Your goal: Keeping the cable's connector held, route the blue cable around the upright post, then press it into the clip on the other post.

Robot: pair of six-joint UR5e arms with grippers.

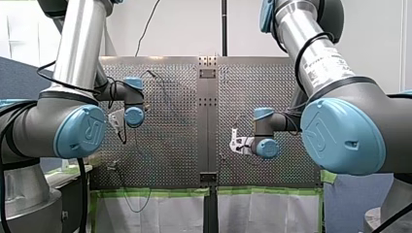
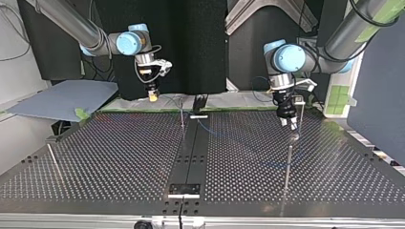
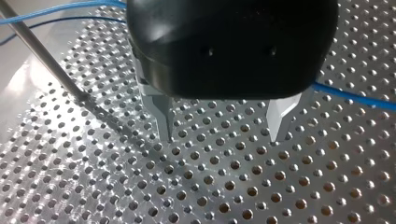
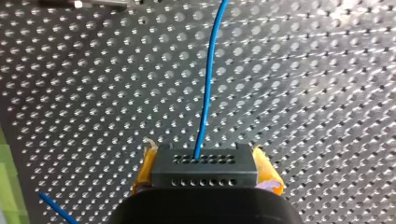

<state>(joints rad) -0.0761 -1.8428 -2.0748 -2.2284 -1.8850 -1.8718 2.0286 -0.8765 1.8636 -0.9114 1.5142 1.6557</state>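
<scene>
My right gripper [image 4: 205, 161] is shut on a black connector block [image 4: 205, 173], with a yellow pad [image 4: 145, 169] on each side of it. The blue cable [image 4: 208, 84] leaves the block's face and runs ahead over the perforated plate. In the top view this gripper [image 2: 153, 97] hangs at the far left. My left gripper [image 3: 223, 136] stands open just above the plate with nothing between its metal fingers [image 3: 163, 116]. A thin upright post [image 3: 46, 60] stands beside it, and the blue cable [image 3: 350, 95] passes behind the fingers. In the top view my left gripper [image 2: 288, 123] is close to that post [image 2: 301, 119].
More thin posts rise from the plate: one nearer the camera [image 2: 288, 167], one by the centre rail [image 2: 181, 114], one at the top view's left [image 2: 53, 160]. A black rail [image 2: 191, 152] runs down the middle. Green tape edges the far side [image 2: 81, 114].
</scene>
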